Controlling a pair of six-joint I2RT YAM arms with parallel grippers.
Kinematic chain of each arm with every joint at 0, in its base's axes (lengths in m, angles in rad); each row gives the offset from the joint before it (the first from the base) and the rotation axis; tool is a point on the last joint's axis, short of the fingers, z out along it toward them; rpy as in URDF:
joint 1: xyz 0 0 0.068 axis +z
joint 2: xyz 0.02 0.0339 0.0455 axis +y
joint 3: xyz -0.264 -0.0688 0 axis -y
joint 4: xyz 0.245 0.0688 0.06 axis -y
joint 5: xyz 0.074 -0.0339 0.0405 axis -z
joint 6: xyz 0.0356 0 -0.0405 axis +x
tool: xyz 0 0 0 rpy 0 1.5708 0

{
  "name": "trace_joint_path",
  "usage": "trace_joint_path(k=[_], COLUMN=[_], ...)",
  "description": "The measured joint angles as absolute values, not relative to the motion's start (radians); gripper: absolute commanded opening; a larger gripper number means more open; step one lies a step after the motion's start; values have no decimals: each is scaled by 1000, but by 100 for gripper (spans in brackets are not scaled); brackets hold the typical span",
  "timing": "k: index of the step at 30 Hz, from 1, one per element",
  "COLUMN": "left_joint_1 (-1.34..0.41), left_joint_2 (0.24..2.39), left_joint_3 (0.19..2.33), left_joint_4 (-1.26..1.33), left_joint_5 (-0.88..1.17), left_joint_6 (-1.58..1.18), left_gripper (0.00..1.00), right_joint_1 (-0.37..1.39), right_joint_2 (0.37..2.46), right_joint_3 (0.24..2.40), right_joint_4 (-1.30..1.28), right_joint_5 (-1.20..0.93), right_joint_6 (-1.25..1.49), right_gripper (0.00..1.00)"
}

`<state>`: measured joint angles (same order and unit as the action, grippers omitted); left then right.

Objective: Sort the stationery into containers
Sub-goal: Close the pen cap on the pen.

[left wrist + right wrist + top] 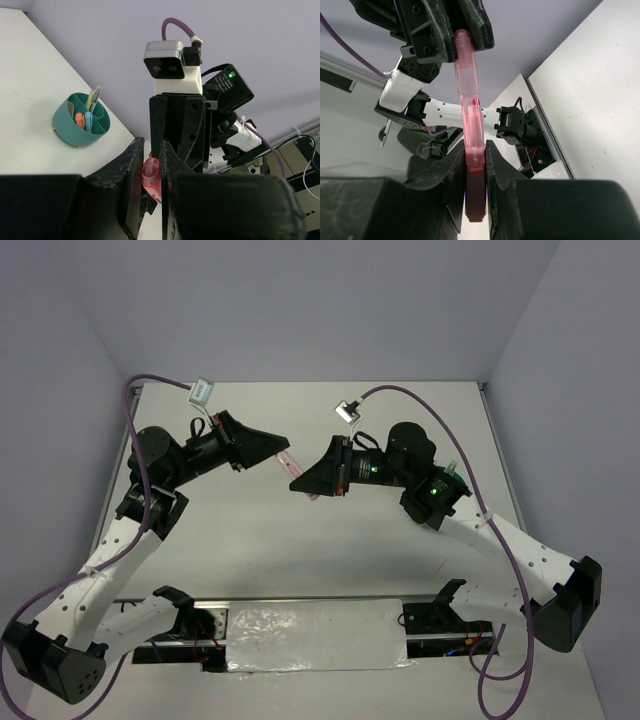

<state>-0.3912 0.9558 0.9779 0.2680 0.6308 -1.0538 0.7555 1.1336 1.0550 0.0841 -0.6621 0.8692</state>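
A pink highlighter hangs in the air above the middle of the table, held at both ends. My left gripper is shut on one end, seen in the left wrist view between its fingers. My right gripper is shut on the other end; the right wrist view shows the highlighter running up from the right gripper to the left gripper. The teal cup stands on the table by the wall and holds pens and orange and blue items. In the top view it is hidden behind the right arm.
The right arm's wrist camera faces the left gripper closely. A silver taped strip lies between the arm bases at the near edge. Purple cables loop beside both arms. Walls close the table on three sides.
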Motion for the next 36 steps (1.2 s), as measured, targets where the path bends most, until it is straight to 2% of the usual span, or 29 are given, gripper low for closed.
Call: trace_joint_path(k=[4,18,26,30,36], left_joint_1=[-391,-390,-393,-402,-499], left_joint_2=[956,956,957,953,892], left_joint_3=[956,903,875,875,852], left_joint_4=[296,399,477,523,614], left_joint_5=[636,653,646,548,234], left_joint_6=[-1061,-1135,-1174,-1173,-1113], left_gripper=[0,0,0,0,0], right_joint_1=[756,755,755,733,709], right_joint_2=[1143,1158,1241,1334,1536], right_joint_3=[1064,1086,1161,1312,1679], right_joint_4=[65,97,133,61,-114], right_joint_5=[-664,-661,-670,-733,-945], right_joint_6=[870,854,854,841,813], right_gripper=[0,0,0,0,0])
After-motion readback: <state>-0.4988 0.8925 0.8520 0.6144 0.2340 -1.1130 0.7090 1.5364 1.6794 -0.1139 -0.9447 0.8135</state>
